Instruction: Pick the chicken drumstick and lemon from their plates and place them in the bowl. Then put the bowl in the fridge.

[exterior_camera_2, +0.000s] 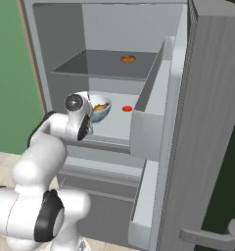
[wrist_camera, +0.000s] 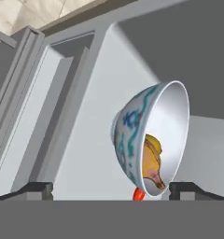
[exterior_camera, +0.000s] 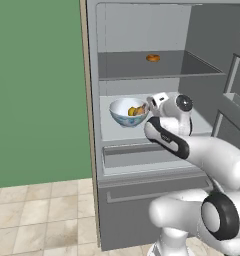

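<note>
The tall grey fridge (exterior_camera: 94,125) with its pale inside stands open, and the deep white bowl with blue patterning on its outside (exterior_camera: 127,113) sits upright on the middle shelf, mouth facing the ceiling. In the hand view the hand is rolled, so the bowl (wrist_camera: 149,140) looks tipped on its side with its opening turned to the right of the picture.

Inside the bowl lie the golden-brown chicken drumstick (wrist_camera: 150,165) and the yellow lemon (wrist_camera: 154,142), pressed together. The drumstick's long axis seems to run along the bowl's inner wall, its narrower end nearer the rim; the detail is too small to be sure.

The white arm's two-finger gripper (wrist_camera: 110,189) is spread wide and holds nothing. Its dark fingertips (wrist_camera: 37,189) stand well apart, the bowl just beyond them and lying toward the right-hand tip, not touching either one.

A small red item (exterior_camera_2: 127,108) rests on the same shelf beyond the bowl, peeping out at the bowl's foot between the tips. A small orange item (exterior_camera: 153,58) lies on the shelf above.
</note>
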Motion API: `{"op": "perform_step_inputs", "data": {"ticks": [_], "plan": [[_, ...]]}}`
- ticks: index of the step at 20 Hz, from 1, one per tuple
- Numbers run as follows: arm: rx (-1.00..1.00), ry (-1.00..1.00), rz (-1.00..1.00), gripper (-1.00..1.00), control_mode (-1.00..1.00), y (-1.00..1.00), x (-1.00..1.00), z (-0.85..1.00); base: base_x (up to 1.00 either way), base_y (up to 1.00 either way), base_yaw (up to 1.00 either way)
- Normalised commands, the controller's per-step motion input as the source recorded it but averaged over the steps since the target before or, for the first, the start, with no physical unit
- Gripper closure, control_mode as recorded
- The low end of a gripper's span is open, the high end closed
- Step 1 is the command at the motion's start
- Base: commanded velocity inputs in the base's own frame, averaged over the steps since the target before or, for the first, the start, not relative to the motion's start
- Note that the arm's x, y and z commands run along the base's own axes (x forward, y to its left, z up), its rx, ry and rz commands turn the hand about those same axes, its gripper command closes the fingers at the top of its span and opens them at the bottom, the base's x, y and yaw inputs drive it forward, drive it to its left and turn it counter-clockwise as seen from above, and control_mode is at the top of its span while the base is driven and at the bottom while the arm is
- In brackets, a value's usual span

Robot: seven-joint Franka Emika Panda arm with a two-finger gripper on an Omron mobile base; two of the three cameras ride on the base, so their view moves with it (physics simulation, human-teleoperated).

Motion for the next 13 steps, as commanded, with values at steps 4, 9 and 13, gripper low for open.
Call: {"op": "perform_step_inputs", "data": {"ticks": [4,9,13], "plan": [[-0.16,0.00,0.00,-1.00,-1.00,0.10,-0.46,0.60,0.00,0.00,0.00],[-0.12,0.00,0.01,-1.00,-1.00,0.26,-0.22,0.44,0.00,0.00,0.00],[-0.01,0.00,-0.07,-1.00,-1.00,0.24,-0.35,0.39,0.00,0.00,0.00]]}}
